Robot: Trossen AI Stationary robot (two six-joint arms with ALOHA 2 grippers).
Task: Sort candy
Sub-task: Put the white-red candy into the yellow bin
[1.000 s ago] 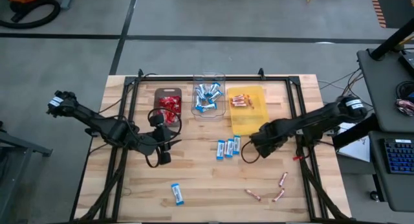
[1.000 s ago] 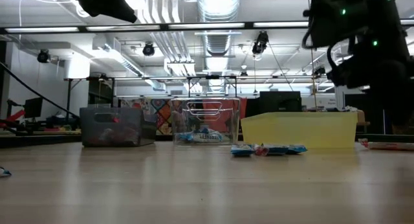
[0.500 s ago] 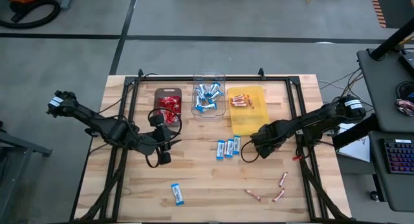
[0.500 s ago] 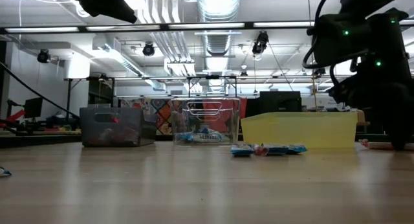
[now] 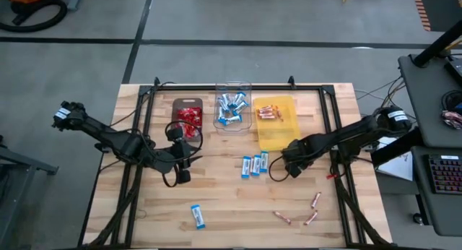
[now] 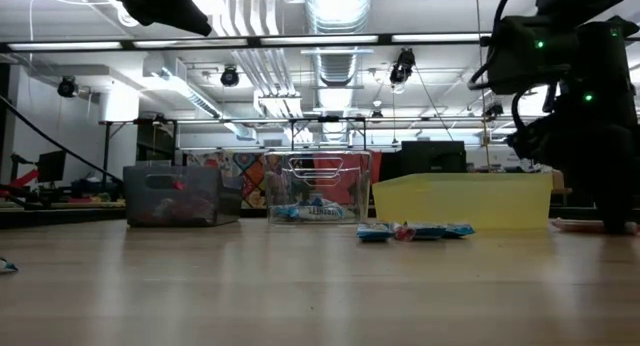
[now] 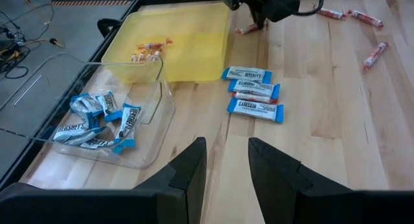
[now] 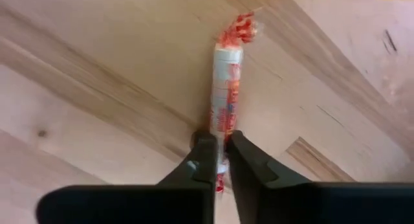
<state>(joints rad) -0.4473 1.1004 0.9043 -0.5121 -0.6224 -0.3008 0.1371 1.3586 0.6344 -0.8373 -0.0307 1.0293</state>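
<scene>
High view | loose blue-and-white bars [image 5: 254,165]: 4 | loose sticks [image 5: 312,206]: 4

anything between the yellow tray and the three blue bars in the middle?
Bare wood only, seen in the left wrist view: the yellow tray and the blue bars have nothing between them.

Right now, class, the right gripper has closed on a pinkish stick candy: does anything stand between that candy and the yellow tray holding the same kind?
Nothing visible does. The right gripper pinches the stick candy on bare wood close beside the yellow tray. The blue-and-white bars lie off to the side.
</scene>
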